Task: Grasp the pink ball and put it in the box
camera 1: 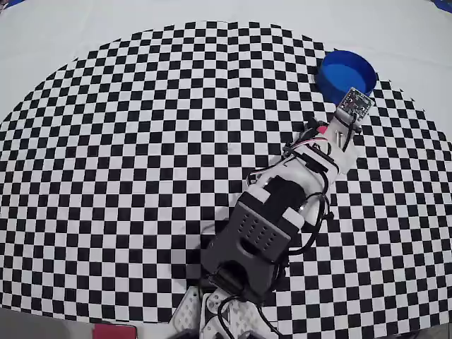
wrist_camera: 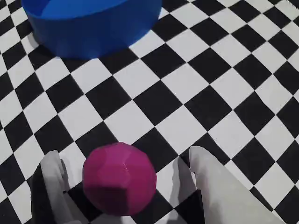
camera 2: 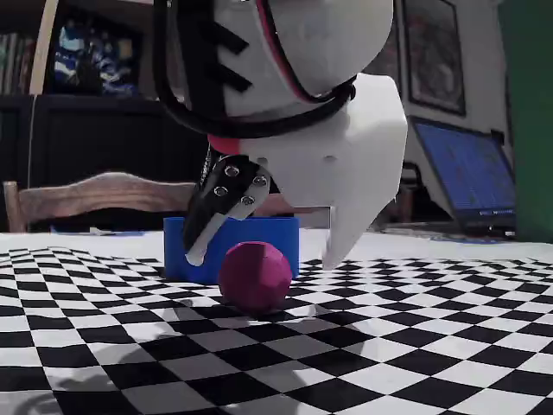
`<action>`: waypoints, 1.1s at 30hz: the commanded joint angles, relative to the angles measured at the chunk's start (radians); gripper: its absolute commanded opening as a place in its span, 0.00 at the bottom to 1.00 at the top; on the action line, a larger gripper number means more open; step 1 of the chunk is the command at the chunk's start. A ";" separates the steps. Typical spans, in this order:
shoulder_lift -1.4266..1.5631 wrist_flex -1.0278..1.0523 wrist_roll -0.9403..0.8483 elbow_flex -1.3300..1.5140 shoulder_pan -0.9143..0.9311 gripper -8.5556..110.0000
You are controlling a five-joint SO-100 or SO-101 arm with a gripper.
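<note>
The pink ball (wrist_camera: pixel 119 179) is a faceted magenta ball resting on the checkered cloth; it also shows in the fixed view (camera 2: pixel 255 275). My gripper (wrist_camera: pixel 124 161) is open, with one white finger on each side of the ball and gaps to both. In the fixed view the gripper (camera 2: pixel 263 258) hangs just above the cloth, straddling the ball. The box is a round blue container (wrist_camera: pixel 91 23) beyond the ball, seen behind it in the fixed view (camera 2: pixel 285 242) and at the upper right of the overhead view (camera 1: pixel 345 73). In the overhead view the arm hides the ball.
The black-and-white checkered cloth (camera 1: pixel 141 141) covers the table. The arm's base (camera 1: pixel 247 247) sits at the lower middle of the overhead view. A chair back (camera 2: pixel 95 194) and a laptop (camera 2: pixel 471 177) stand beyond the table.
</note>
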 commanded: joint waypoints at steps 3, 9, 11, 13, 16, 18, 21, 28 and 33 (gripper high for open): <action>-0.002 -0.006 0.009 -0.043 -0.005 0.34; -0.012 -0.006 0.009 -0.046 -0.008 0.34; -0.015 -0.006 0.011 -0.046 -0.008 0.34; -0.018 -0.006 0.011 -0.048 -0.009 0.34; -0.021 -0.006 0.012 -0.049 -0.011 0.34; -0.021 -0.006 0.012 -0.051 -0.014 0.34; -0.028 -0.006 0.015 -0.057 -0.020 0.34; -0.037 -0.006 0.017 -0.063 -0.026 0.34; -0.043 -0.006 0.017 -0.074 -0.026 0.34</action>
